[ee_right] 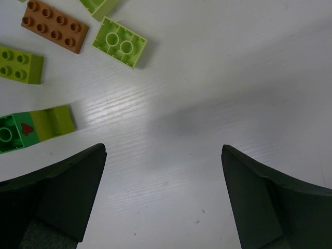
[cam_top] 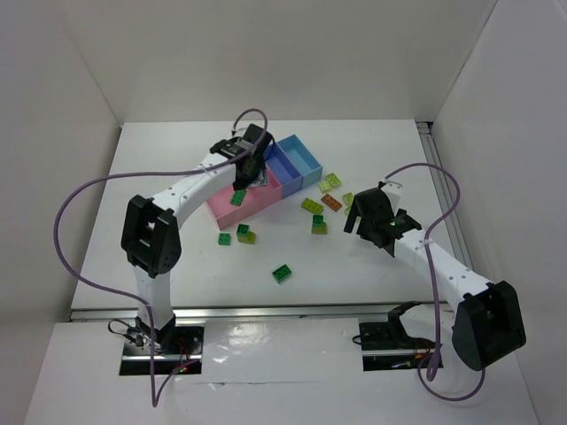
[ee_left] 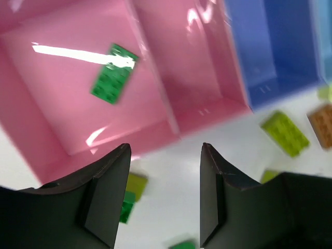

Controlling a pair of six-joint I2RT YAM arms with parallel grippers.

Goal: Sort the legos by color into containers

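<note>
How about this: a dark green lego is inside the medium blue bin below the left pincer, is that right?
No. The dark green lego is inside the larger pink bin, not the medium blue bin, below the left pincer. The left wrist view shows it.

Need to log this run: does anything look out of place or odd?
Nothing looks damaged. One green brick lies skewed to the walls in the large pink bin; other bricks sit loose on the table, unsorted.
</note>
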